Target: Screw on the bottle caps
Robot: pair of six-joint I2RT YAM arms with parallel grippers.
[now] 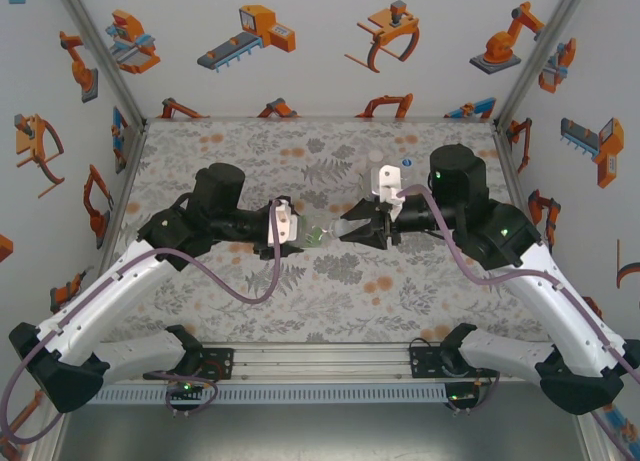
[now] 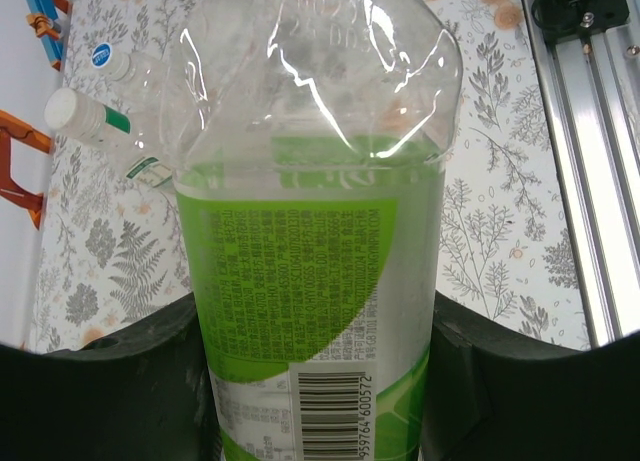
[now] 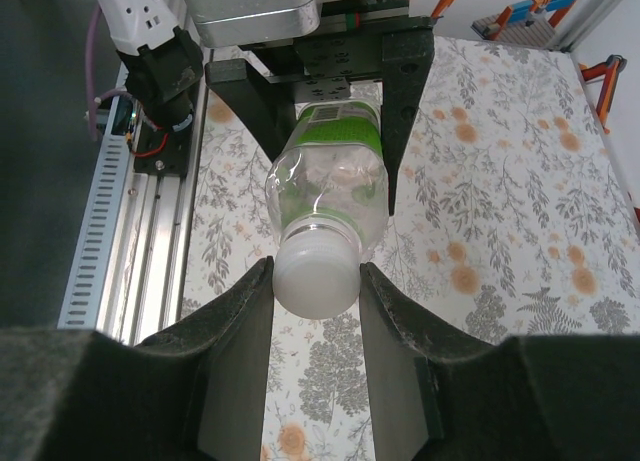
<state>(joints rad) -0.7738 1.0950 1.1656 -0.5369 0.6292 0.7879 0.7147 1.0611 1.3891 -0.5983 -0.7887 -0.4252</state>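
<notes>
1. At the near edge, just the aluminium rail (image 1: 320,361) and a bare stretch of floral table (image 1: 300,301).
2. Over mid-table, off the surface and roughly level between the two arms: the labelled bottle (image 3: 330,181), neck pointing toward the right arm.
3. Clamped on its body by the left gripper (image 2: 320,381), one finger on either side of the green-and-white label.
4. Closed on the white cap (image 3: 315,276) by the right gripper (image 3: 316,286), a pad touching each side, with the cap seated over the bottle's mouth.
5. Judged to be the screwing step itself for this bottle: cap on the neck and gripped for turning. Cannot tell how far down the thread.
6. Next, most likely: rotate the right wrist about the bottle's axis, hold the body firm with the left against spinning, and keep the cap square to avoid cross-threading. Possibly let go and regrip if the wrist runs out of travel.
7. Farther back on the table, standing upright and close together: a white-capped bottle (image 2: 110,126) and a blue-capped bottle (image 2: 135,71), both apparently closed already.
</notes>
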